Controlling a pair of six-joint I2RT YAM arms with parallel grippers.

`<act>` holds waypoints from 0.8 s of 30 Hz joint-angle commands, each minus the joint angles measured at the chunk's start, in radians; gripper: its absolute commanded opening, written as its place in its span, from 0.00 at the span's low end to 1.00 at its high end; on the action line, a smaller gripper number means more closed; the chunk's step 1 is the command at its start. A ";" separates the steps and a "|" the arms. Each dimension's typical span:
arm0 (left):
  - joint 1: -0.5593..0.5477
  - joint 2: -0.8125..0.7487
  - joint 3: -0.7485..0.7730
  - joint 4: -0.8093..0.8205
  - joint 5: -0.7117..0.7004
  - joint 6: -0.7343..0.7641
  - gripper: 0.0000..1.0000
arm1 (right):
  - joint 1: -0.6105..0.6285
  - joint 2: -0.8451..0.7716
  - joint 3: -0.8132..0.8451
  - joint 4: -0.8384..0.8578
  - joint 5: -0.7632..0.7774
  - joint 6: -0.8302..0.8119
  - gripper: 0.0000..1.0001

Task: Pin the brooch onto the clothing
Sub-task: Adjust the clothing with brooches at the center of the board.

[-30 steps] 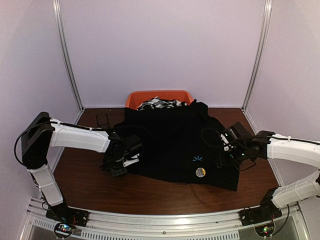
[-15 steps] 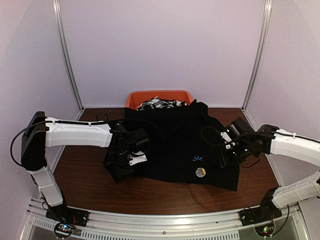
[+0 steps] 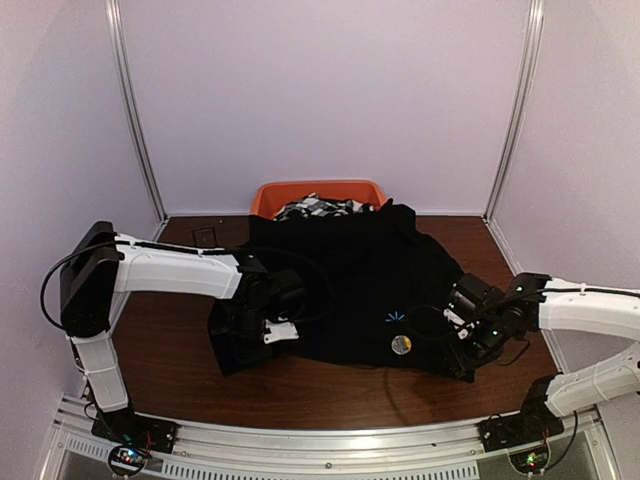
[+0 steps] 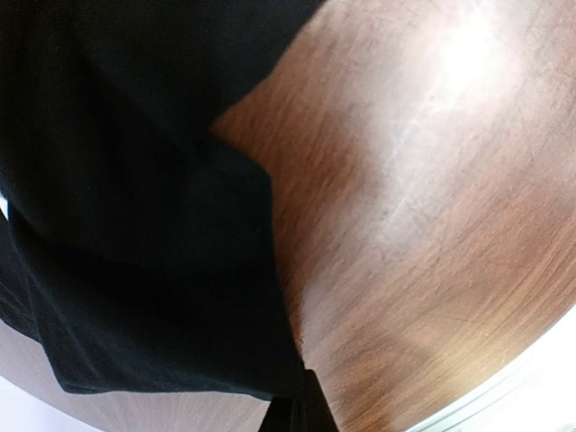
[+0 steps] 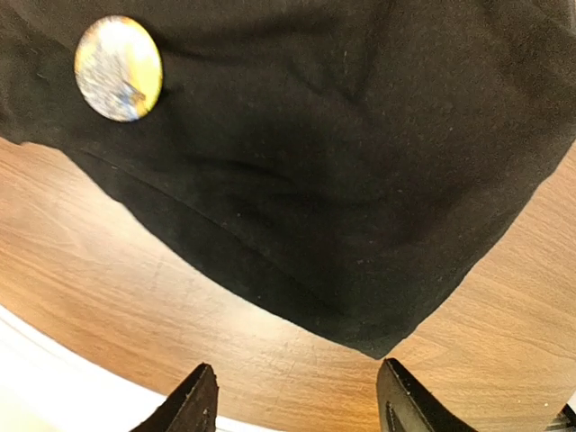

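Wooden table [image 3: 330, 395]: left gripper [image 4: 297, 409] pinches shirt [image 3: 340, 280]; right gripper [image 5: 297, 389] parted near brooch [image 5: 118, 67].

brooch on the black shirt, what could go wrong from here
1. The left tool is shut at one edge of the shirt, seemingly pinching it. A pull could drag the cloth and shift the brooch, whose fastening cannot be seen.
2. The right tool hangs open and empty just off the hem near the brooch. A careless move could snag the cloth.

No legible text, label or number
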 commanded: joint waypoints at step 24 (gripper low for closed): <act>0.138 -0.324 -0.117 0.184 0.075 -0.242 0.63 | 0.055 0.119 -0.054 0.260 0.097 0.196 0.57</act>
